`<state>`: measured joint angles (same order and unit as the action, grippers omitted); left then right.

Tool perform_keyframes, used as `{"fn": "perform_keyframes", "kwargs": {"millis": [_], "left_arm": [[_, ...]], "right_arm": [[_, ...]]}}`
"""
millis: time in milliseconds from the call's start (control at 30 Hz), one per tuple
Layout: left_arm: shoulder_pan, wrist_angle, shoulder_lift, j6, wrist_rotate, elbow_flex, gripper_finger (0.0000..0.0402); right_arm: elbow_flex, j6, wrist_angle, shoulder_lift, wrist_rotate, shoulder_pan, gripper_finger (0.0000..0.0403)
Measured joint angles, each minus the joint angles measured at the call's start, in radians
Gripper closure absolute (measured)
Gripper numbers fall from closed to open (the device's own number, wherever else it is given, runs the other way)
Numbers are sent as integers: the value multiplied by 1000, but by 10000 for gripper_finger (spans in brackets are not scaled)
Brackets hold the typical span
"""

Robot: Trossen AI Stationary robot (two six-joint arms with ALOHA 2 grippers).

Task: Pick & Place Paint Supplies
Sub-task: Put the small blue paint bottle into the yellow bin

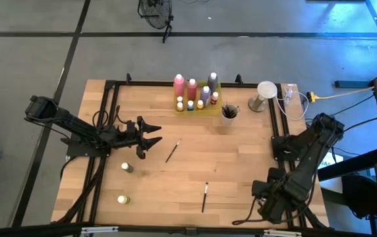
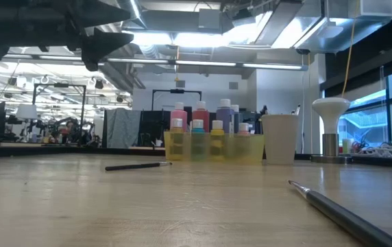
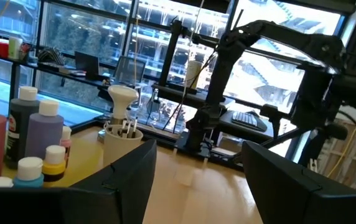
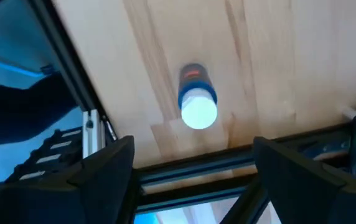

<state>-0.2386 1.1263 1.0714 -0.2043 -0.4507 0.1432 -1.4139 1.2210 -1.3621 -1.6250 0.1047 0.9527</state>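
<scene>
Several paint bottles (image 1: 195, 92) stand in a translucent yellow tray (image 2: 251, 148) at the table's far edge. Beside it, a pale cup (image 1: 229, 113) holds brushes. Two dark brushes (image 1: 172, 151) (image 1: 204, 196) lie flat on the wood, and two small bottles (image 1: 126, 167) (image 1: 122, 199) sit near the left side. A blue bottle with a white cap (image 4: 196, 102) stands near the table's near right corner. My right gripper (image 4: 193, 180) hangs open above it, pointing down. My left gripper (image 1: 152, 139) is open and about level above the table's left half, holding nothing.
A white mushroom-shaped lamp (image 1: 265, 93) and cables (image 1: 294, 99) stand at the far right. A black metal frame (image 1: 109, 131) runs around the tabletop, and its near rail (image 4: 228, 168) lies just below the blue bottle. Bare wood (image 1: 195, 171) lies mid-table around the brushes.
</scene>
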Motion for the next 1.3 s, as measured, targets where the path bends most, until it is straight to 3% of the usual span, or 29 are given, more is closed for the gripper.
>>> {"fn": "perform_keyframes", "kwargs": {"millis": [1033,1300], "left_arm": [[-2,-1,0,16,62,0,171],[-2,-1,0,-8,130,0,171]], "right_arm": [[52,118,43,-53,3,5,75],[52,99,45,-53,0,4,75]]}}
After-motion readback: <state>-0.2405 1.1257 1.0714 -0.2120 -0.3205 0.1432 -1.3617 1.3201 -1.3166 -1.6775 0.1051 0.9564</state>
